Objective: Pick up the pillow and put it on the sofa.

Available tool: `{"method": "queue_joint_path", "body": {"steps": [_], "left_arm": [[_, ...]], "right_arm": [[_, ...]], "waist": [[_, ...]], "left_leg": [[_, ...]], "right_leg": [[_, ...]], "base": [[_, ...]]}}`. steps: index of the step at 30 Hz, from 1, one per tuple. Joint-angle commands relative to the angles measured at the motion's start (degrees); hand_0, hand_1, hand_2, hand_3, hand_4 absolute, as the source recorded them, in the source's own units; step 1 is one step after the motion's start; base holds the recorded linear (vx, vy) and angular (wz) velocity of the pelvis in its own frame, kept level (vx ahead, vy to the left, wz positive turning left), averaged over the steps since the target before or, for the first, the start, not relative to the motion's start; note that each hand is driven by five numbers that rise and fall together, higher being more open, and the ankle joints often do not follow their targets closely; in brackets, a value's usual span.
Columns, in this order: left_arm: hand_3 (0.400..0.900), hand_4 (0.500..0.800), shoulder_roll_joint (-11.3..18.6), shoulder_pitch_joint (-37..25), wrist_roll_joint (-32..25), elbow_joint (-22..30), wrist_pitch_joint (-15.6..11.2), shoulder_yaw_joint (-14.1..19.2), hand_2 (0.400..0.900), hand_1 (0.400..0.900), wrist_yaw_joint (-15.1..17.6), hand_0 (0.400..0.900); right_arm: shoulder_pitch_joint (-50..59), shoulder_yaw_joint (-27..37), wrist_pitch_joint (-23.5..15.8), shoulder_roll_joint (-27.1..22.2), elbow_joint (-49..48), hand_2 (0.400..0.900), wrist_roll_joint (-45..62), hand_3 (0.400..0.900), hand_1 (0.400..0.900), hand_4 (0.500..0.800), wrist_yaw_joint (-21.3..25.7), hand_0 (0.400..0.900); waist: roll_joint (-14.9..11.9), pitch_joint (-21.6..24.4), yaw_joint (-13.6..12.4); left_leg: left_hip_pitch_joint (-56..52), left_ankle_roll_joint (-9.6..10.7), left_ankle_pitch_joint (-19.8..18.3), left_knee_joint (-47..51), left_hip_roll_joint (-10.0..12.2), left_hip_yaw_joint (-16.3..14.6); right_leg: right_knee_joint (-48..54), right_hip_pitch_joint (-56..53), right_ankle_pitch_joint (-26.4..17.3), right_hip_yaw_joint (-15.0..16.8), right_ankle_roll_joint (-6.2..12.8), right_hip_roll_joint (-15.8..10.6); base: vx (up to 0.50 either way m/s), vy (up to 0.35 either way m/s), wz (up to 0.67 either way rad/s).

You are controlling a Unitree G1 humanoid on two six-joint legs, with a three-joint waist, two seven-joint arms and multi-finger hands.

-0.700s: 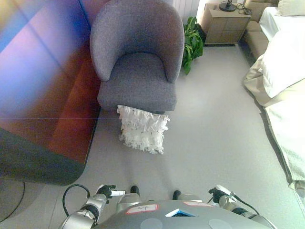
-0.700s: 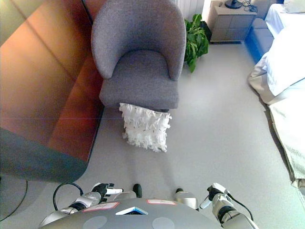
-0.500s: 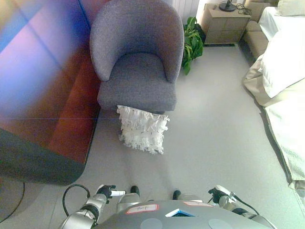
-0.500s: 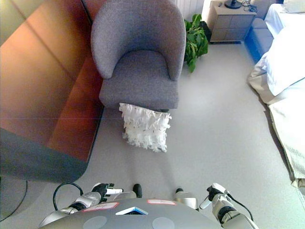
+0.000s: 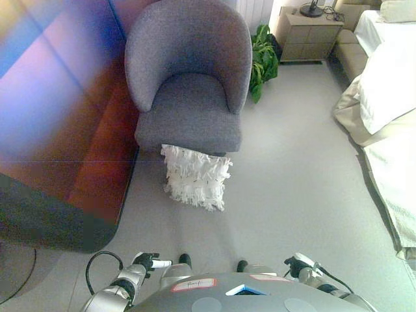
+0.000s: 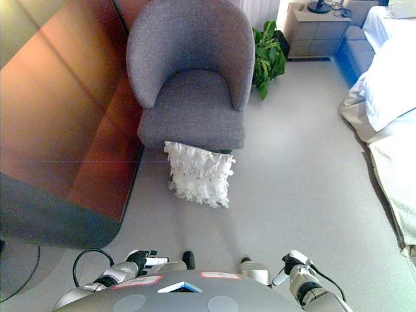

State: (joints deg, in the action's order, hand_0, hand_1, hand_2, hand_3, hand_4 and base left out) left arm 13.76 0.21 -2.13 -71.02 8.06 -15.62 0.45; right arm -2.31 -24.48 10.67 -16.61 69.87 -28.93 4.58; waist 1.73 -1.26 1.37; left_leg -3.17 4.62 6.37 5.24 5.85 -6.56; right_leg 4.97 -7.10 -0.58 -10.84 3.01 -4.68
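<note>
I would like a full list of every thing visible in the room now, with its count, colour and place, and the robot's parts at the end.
pillow: one, white and frilly, on the floor, leaning on the armchair's front
armchair: one, grey, top centre
sofa: one, reddish-brown upholstery, along the left side
potted plant: one, green, right of the armchair
nightstand: one, beige, top right, with a dark object on it
bed: one, white and cream bedding, right edge
floor: smooth grey
left hand: one, dark with white tips, bottom left, low and holding nothing
right hand: one, dark with white tips, bottom right, holding nothing
</note>
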Motion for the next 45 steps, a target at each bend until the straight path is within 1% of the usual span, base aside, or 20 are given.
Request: {"method": "queue_joint_path", "body": {"steps": [1, 9, 15, 18, 20, 22, 24, 26, 28, 30, 32, 35, 37, 39, 40, 41, 42, 43, 44, 45], "left_arm": [[0.9, 0.8, 1.46, -2.18, 0.98, -2.78, 0.71, -1.31, 0.9, 0.9, 0.01, 0.9], [0.9, 0.8, 1.28, -2.28, 0.73, -2.79, 0.6, -1.42, 0.9, 0.9, -0.24, 0.9], [0.9, 0.8, 1.14, -3.25, -0.82, -2.84, 0.52, -1.27, 0.9, 0.9, -0.13, 0.9], [0.9, 0.8, 1.6, -3.76, -1.19, -2.99, 0.35, -0.44, 0.9, 0.9, -0.11, 0.9], [0.9, 0.8, 2.11, -3.89, -0.7, -3.0, 0.98, 0.4, 0.9, 0.9, 0.07, 0.9], [0.9, 0.8, 2.68, -3.69, -0.53, -3.47, 1.08, 0.35, 0.9, 0.9, 0.1, 0.9], [0.9, 0.8, 3.03, -3.89, -0.38, -3.86, 0.97, 0.25, 0.9, 0.9, -0.2, 0.9], [0.9, 0.8, 3.33, -4.8, 0.26, -4.05, 0.7, 0.07, 0.9, 0.9, -0.53, 0.9], [0.9, 0.8, 3.62, -5.66, 0.85, -4.05, 0.5, -0.26, 0.9, 0.9, -0.65, 0.9], [0.9, 0.8, 3.81, -5.37, 1.52, -4.16, -0.02, -0.36, 0.9, 0.9, -0.66, 0.9], [0.9, 0.8, 4.33, -4.23, 3.34, -4.09, -0.97, -0.03, 0.9, 0.9, -1.11, 0.9], [0.9, 0.8, 5.11, -3.3, 5.77, -3.51, -1.93, 0.08, 0.9, 0.9, -1.74, 0.9], [0.9, 0.8, 5.16, -2.79, 5.86, -3.27, -2.24, 0.16, 0.9, 0.9, -1.47, 0.9], [0.9, 0.8, 4.71, -1.59, 5.61, -2.93, -2.42, 0.24, 0.9, 0.9, -0.51, 0.9], [0.9, 0.8, 4.47, -0.98, 4.8, -2.86, -2.59, 0.63, 0.9, 0.9, 0.14, 0.9], [0.9, 0.8, 4.27, -0.04, 3.05, -2.44, -2.6, 1.77, 0.9, 0.9, 0.82, 0.9], [0.9, 0.8, 4.38, 0.43, 2.77, -1.91, -2.64, 2.89, 0.9, 0.9, 0.5, 0.9], [0.9, 0.8, 4.31, 0.34, 3.68, -1.55, -2.91, 3.51, 0.9, 0.9, -0.36, 0.9], [0.9, 0.8, 4.29, 0.25, 3.53, -1.44, -3.24, 3.59, 0.9, 0.9, -0.64, 0.9], [0.9, 0.8, 3.9, -0.1, 2.47, -1.06, -3.47, 3.57, 0.9, 0.9, -1.03, 0.9]], "right_arm": [[5.06, -0.25, 0.4, -0.62, 3.75, 0.9, 0.25, 0.9, 0.9, 0.8, 1.61, 0.9], [5.48, -0.18, -0.15, -0.68, 4.55, 0.9, -0.05, 0.9, 0.9, 0.8, 1.99, 0.9], [7.11, -0.29, -0.12, -0.88, 4.37, 0.9, -0.51, 0.9, 0.9, 0.8, 2.2, 0.9], [7.84, -0.13, -0.11, -0.9, 3.85, 0.9, -0.43, 0.9, 0.9, 0.8, 1.85, 0.9], [7.86, 0.21, -0.29, -0.97, 3.02, 0.9, -0.41, 0.9, 0.9, 0.8, 1.46, 0.9], [7.35, 0.27, -0.82, -1.29, 2.57, 0.9, 2.2, 0.9, 0.9, 0.8, 1.67, 0.9], [7.08, 0.57, -0.52, -1.45, 2.45, 0.9, 4.48, 0.9, 0.9, 0.8, 1.87, 0.9], [7.47, 1.05, -0.18, -1.6, 2.93, 0.9, 6.88, 0.9, 0.9, 0.8, 2.42, 0.9], [7.97, 2.01, -0.24, -1.48, 3.78, 0.9, 8.77, 0.9, 0.9, 0.8, 2.63, 0.9], [7.66, 3.35, 0.03, -1.42, 3.81, 0.9, 9.09, 0.9, 0.9, 0.8, 2.26, 0.9], [6.1, 5.32, -0.07, -1.37, 3.45, 0.9, 10.19, 0.9, 0.9, 0.8, 1.7, 0.9], [4.09, 6.85, 0.26, -1.3, 2.35, 0.9, 10.92, 0.9, 0.9, 0.8, 1.09, 0.9], [3.52, 7.47, 0.28, -1.35, 2.08, 0.9, 10.26, 0.9, 0.9, 0.8, 0.81, 0.9], [3.43, 7.67, -0.32, -1.84, 1.86, 0.9, 8.47, 0.9, 0.9, 0.8, 0.49, 0.9], [3.46, 7.45, -0.42, -2.03, 1.62, 0.9, 7.81, 0.9, 0.9, 0.8, 0.32, 0.9], [3.51, 6.91, -0.03, -2.45, 0.55, 0.9, 7.16, 0.9, 0.9, 0.8, -0.19, 0.9], [3.51, 5.97, -0.29, -2.76, -0.34, 0.9, 7.33, 0.9, 0.9, 0.8, 0.18, 0.9], [3.78, 5.77, -0.99, -3.42, -1.11, 0.9, 6.64, 0.9, 0.9, 0.8, -0.07, 0.9], [4.01, 5.64, -1.0, -3.69, -1.2, 0.9, 6.85, 0.9, 0.9, 0.8, -0.23, 0.9], [4.46, 5.41, -1.67, -4.47, -1.45, 0.9, 7.35, 0.9, 0.9, 0.8, -0.32, 0.9]], "waist": [[-1.68, -2.72, -0.88], [-1.67, -3.34, -1.22], [-2.35, -4.93, -2.19], [-2.8, -5.82, -2.94], [-2.61, -6.56, -3.35], [-2.3, -7.31, -2.48], [-3.01, -8.03, -1.57], [-3.82, -8.61, -0.74], [-4.62, -9.26, 0.52], [-4.67, -9.65, 1.21], [-5.56, -9.71, 1.74], [-6.8, -10.36, 2.49], [-7.03, -10.58, 3.01], [-6.54, -9.74, 4.12], [-6.27, -9.33, 4.42], [-5.72, -8.44, 4.94], [-5.35, -7.71, 5.46], [-5.04, -6.83, 5.38], [-5.19, -6.43, 5.54], [-5.32, -6.45, 4.79]], "left_leg": [[-3.28, -2.92, -8.58, -0.24, -3.43, -2.12], [-3.28, -3.48, -8.98, -1.03, -3.98, -1.93], [-0.89, -5.19, -11.05, -6.22, -5.13, -1.83], [0.99, -6.86, -12.3, -9.45, -6.01, -1.2], [2.03, -8.34, -13.3, -11.01, -6.53, -0.54], [1.49, -8.65, -13.84, -11.26, -6.63, 0.92], [0.39, -8.29, -14.68, -11.4, -7.2, 1.72], [-0.33, -7.41, -15.69, -11.43, -7.61, 3.17], [-1.26, -6.31, -17.66, -11.74, -7.67, 4.72], [-2.83, -5.63, -19.81, -12.73, -6.85, 5.83], [-5.27, -4.55, -22.75, -14.84, -5.38, 6.24], [-9.2, -2.47, -27.29, -18.73, -0.84, 6.7], [-11.49, -1.46, -28.97, -20.12, 1.62, 6.82], [-13.31, -0.19, -26.06, -21.04, 5.36, 6.89], [-14.53, 0.58, -24.12, -21.3, 6.47, 6.32], [-17.31, 1.89, -19.83, -20.76, 8.24, 5.16], [-18.82, 2.66, -16.15, -20.35, 9.97, 4.08], [-17.07, 3.14, -10.27, -23.92, 12.52, 2.62], [-15.96, 3.07, -8.61, -25.01, 12.86, 2.7], [-12.49, 1.47, -9.36, -29.54, 10.82, 3.75]], "right_leg": [[-1.44, 1.47, 0.27, 0.28, 4.01, -2.28], [-2.71, 1.9, 0.59, 0.57, 4.11, -3.02], [-7.78, 4.01, 1.69, 0.95, 4.61, -5.28], [-14.92, 5.84, 2.94, 1.64, 4.88, -6.41], [-26.11, 8.85, 1.26, 2.83, 4.38, -6.93], [-33.22, 14.62, -2.5, 4.38, 3.97, -6.66], [-29.54, 17.17, -5.18, 4.83, 4.06, -8.3], [-19.17, 18.86, -6.54, 5.02, 4.44, -10.43], [-8.88, 21.65, -10.89, 6.71, 6.93, -12.65], [-2.62, 21.89, -13.42, 6.94, 8.38, -13.76], [0.03, 23.06, -15.37, 6.18, 9.57, -16.31], [-0.56, 24.75, -17.73, 4.61, 10.29, -19.13], [-2.56, 25.17, -17.88, 4.1, 10.07, -18.8], [-8.64, 26.66, -15.97, 7.75, 9.41, -17.21], [-12.02, 27.52, -15.37, 8.42, 9.36, -16.4], [-16.14, 28.98, -14.34, 7.69, 9.2, -14.97], [-18.22, 30.36, -13.39, 7.29, 8.77, -14.08], [-18.85, 29.55, -10.98, 5.59, 7.44, -12.53], [-18.28, 29.08, -10.46, 5.53, 6.84, -12.1], [-16.91, 26.6, -8.57, 5.06, 5.29, -10.39]], "base": [[0.04, 0.025, -0.01], [0.05, 0.056, -0.04], [0.06, 0.139, -0.03], [0.09, 0.158, -0.01], [0.13, 0.164, 0.06], [0.21, 0.107, 0.37], [0.29, -0.047, 0.56], [0.35, -0.238, 0.66], [0.43, -0.319, 0.69], [0.52, -0.302, 0.53], [0.7, -0.459, 0.52], [0.66, -0.533, 0.44], [0.61, -0.547, 0.29], [0.58, -0.523, 0.22], [0.48, -0.399, 0.04], [0.45, -0.358, 0.0], [0.51, -0.432, -0.02], [0.44, -0.399, 0.06], [0.52, -0.469, -0.04], [0.45, -0.408, -0.15]]}}
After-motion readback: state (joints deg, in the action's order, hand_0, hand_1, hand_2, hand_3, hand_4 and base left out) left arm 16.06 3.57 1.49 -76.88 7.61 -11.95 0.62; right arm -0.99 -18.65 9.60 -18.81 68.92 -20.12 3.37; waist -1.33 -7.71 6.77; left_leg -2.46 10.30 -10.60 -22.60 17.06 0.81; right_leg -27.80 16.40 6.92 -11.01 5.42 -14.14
